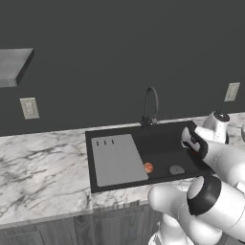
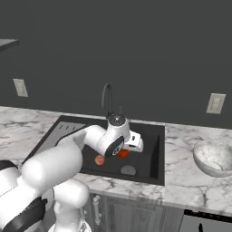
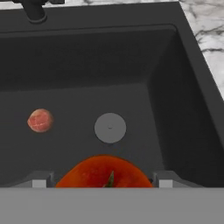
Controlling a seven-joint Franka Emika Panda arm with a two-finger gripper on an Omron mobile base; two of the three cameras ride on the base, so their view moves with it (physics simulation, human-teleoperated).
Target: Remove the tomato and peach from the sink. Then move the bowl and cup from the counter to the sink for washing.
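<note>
claw [image 3: 103,181] inside the sink [image 3: 183,65], spread wide around the tomato [image 3: 104,171], gripping it, already lifted off the sink floor. peach [image 3: 40,120] on the sink floor near the drain [image 3: 110,127]. bowl [image 2: 213,157] waiting on the desk [image 2: 190,181]; nearly everything left.

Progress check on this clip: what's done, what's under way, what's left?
Done: nothing; the peach lies on the sink floor. Under way: the gripper grips the tomato, jaws wide; it's already lifted off the sink floor. Left: both fruits out, then the bowl, on the counter, and the cup go in.
</note>
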